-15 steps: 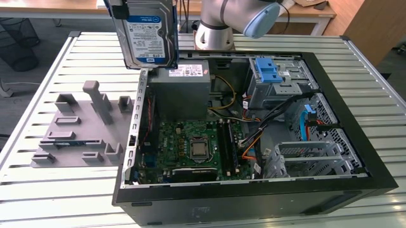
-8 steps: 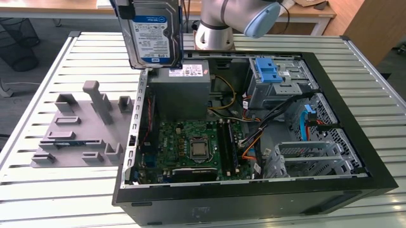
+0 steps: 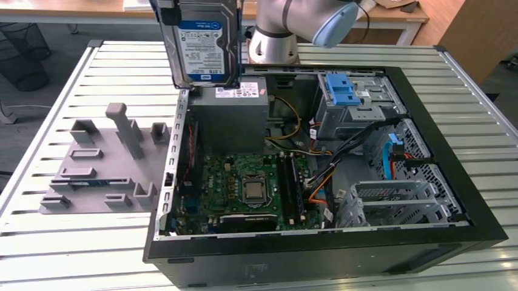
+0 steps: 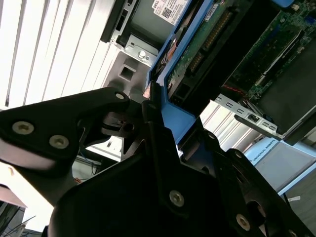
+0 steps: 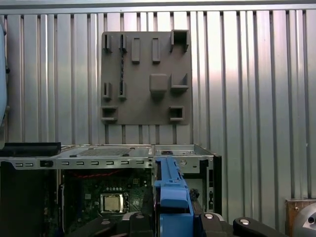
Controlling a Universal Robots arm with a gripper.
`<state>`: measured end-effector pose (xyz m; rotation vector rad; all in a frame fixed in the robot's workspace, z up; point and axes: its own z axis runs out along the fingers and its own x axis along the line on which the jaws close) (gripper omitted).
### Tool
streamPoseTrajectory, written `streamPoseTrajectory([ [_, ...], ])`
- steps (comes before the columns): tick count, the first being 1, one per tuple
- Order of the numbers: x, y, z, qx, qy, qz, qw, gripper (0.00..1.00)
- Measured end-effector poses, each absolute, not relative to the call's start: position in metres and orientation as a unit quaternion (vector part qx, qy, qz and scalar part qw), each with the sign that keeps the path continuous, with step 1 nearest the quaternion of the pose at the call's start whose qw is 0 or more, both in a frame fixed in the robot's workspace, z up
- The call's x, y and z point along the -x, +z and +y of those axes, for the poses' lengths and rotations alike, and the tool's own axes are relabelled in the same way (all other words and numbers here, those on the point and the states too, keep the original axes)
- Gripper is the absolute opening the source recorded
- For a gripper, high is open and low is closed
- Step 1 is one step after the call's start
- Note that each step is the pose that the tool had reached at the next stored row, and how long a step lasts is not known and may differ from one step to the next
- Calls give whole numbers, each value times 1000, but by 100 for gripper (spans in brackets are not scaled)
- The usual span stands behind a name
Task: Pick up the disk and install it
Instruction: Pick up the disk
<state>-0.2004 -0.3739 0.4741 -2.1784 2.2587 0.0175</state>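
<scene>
Pickup looks done: the gripper (image 4: 154,109) has its jaws clamped on the blue frame of the disk (image 3: 202,51), holding it upright above the computer case's (image 3: 324,260) far corner, over the power supply (image 3: 230,121). Installing remains and calls for squaring it to a drive bay.

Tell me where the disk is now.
In the exterior view, the disk hangs upright at the top, left of centre, just above the grey power supply box.

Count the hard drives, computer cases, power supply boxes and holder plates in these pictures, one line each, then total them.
Silver rectangular metal hard drive with blue plastic carrier frame: 1
Open black metal computer case: 1
Grey metal power supply box: 1
Grey plastic holder plate with raised blocks: 1
Total: 4
</scene>
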Motion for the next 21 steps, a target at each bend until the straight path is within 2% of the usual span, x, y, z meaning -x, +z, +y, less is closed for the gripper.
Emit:
streamPoseTrajectory([
  [21,177,474,-379,694,6,720,2,36],
])
